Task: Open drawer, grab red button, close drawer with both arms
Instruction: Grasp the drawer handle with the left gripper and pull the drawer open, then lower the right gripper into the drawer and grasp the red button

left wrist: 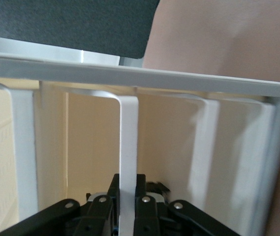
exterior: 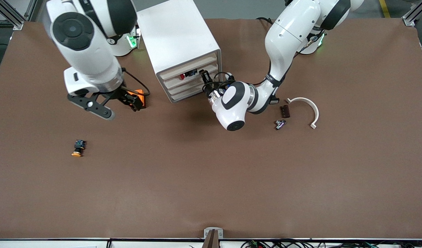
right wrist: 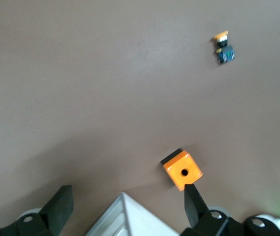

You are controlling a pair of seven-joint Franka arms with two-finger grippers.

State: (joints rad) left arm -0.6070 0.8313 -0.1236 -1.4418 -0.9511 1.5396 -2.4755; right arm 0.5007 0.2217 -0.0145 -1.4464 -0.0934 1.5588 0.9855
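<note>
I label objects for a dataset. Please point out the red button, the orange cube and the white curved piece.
button (exterior: 183, 75), front view, red cap.
orange cube (right wrist: 182, 170), right wrist view, holed face.
white curved piece (exterior: 313, 107), front view, arc.

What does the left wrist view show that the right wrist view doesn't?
Left wrist only: the left gripper shut on a drawer lip at the cabinet front. Right wrist only: the open right gripper over the table, the orange cube and the orange-capped button. Both: brown table. Neither shows the red button, seen in the front view.
</note>
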